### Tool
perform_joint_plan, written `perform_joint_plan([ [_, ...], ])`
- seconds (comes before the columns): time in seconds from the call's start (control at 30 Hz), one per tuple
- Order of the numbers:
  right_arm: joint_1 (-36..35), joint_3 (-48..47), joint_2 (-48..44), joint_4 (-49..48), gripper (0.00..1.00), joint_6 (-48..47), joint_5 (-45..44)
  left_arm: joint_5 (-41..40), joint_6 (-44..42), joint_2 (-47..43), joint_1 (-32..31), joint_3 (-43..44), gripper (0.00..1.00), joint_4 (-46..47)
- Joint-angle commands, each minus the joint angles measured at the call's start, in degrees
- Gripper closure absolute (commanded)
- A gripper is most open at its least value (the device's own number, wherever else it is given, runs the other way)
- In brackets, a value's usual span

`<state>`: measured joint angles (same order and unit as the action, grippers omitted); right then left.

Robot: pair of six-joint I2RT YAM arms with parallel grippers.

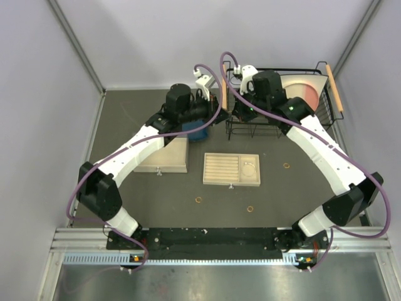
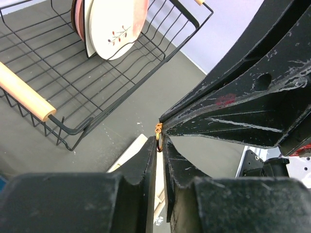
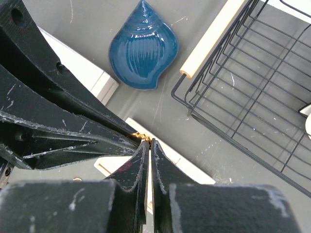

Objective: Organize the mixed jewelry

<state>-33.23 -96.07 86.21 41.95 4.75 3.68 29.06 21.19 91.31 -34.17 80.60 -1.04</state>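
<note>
**Left gripper** [image 2: 159, 145]: the fingers stand at a narrow slit, with the gold ring [image 2: 158, 128] in its mouth. Whether they bear on the ring cannot be told.

**Ring:** it is held aloft between the two grippers, near the wire rack [image 2: 97, 82] and well apart from the slotted tray [image 1: 230, 169].

**Right gripper** [image 3: 148, 144]: the jaws are pressed together with their tips at the ring, apparently pinching it.

**Assessment:** this looks like a hand-to-hand transfer.
- The left fingers should seat squarely on the band before the right lets go.
- The release should be slow, with no sideways pull. So small a ring would likely flick out of a half grip.

**Views:**
- Only the wrist views show the ring; the top view does not resolve it.
- Only the top view shows all the loose rings [image 1: 198, 200] lying on the table and the silver hoop [image 1: 250, 169] in the tray's right compartment.
- The right wrist view shows the blue shell dish [image 3: 143, 46] in full. In the top view the left arm mostly hides it.
</note>
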Motion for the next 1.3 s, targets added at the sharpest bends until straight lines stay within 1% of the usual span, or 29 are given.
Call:
perform_joint_plan([
  [0.0, -0.61, -0.61, -2.89, -0.91, 1.0, 0.52, 0.09, 0.03, 0.43, 0.36, -0.1, 2.11, 0.88, 1.39],
  [0.17, -0.6, 0.18, -3.16, -1.08, 1.0, 0.26, 1.41, 0.12, 0.96, 1.15, -0.1, 2.9, 1.0, 1.21],
  [0.3, -0.61, 0.8, -4.03, -1.26, 1.0, -0.62, 3.52, 0.38, 1.13, 1.5, -0.19, 3.43, 1.0, 1.3],
  [0.37, -0.69, 1.32, -5.17, -1.26, 0.96, -1.5, 3.87, 0.65, 0.35, 1.42, -0.1, 3.51, 1.0, 1.3],
  [0.47, -0.6, 1.94, -7.89, -1.26, 0.77, -3.52, 4.32, 2.84, -0.27, 0.98, 0.33, 3.16, 1.0, 1.21],
  [0.5, -0.6, 2.2, -8.86, -1.26, 0.63, -3.87, 4.49, 4.76, -0.27, 0.8, 0.68, 3.08, 1.0, 1.39],
  [0.53, -0.52, 2.73, -9.65, -1.17, 0.59, -4.48, 4.75, 5.47, -0.27, 0.63, 1.04, 2.99, 1.0, 1.39],
  [0.6, -0.34, 3.26, -12.2, -1.17, 0.54, -4.4, 5.1, 7.06, -0.27, 0.19, 1.82, 2.72, 1.0, 1.82],
  [0.67, 0.71, 3.61, -13.61, -1.09, 0.53, -6.42, 6.07, 11.0, -0.36, -0.43, 2.79, 2.02, 1.0, 2.96],
  [0.7, 1.5, 3.61, -14.49, -0.91, 0.53, -6.51, 8.94, 12.59, -0.53, -0.6, 3.14, 1.67, 1.0, 4.36],
  [0.73, 3.25, 3.61, -14.93, -0.82, 0.53, -6.77, 11.06, 18.0, -1.15, -0.78, 3.67, 1.49, 1.0, 4.99],
  [0.83, 4.93, 3.79, -15.72, 0.14, 0.54, -8.78, 18.71, 26.46, -2.47, -0.43, 5.17, 2.37, 1.0, 6.04],
  [0.87, 5.11, 3.87, -15.99, 0.32, 0.54, -9.67, 19.86, 31.8, -2.21, -0.25, 5.78, 2.55, 1.0, 6.48],
  [0.97, 5.2, 4.49, -16.34, 0.85, 0.54, -11.96, 24.43, 39.11, -1.42, -0.16, 5.96, 3.07, 1.0, 7.71],
  [1.03, 5.2, 4.58, -15.73, 1.11, 0.54, -13.01, 27.33, 41.86, 1.03, -0.25, 5.96, 2.29, 1.0, 9.82],
  [1.07, 5.11, 4.49, -15.55, 1.29, 0.55, -13.28, 28.39, 43.7, 2.18, -0.34, 6.05, 1.94, 1.0, 12.61],
  [1.13, 5.11, 4.14, -14.68, 1.55, 0.55, -13.63, 30.15, 44.33, 3.76, -1.04, 5.96, 1.06, 1.0, 13.87],
  [1.27, 5.11, 4.05, -13.18, 1.82, 0.56, -13.89, 31.99, 44.51, 3.86, -1.66, 5.96, 0.53, 1.0, 14.31],
])
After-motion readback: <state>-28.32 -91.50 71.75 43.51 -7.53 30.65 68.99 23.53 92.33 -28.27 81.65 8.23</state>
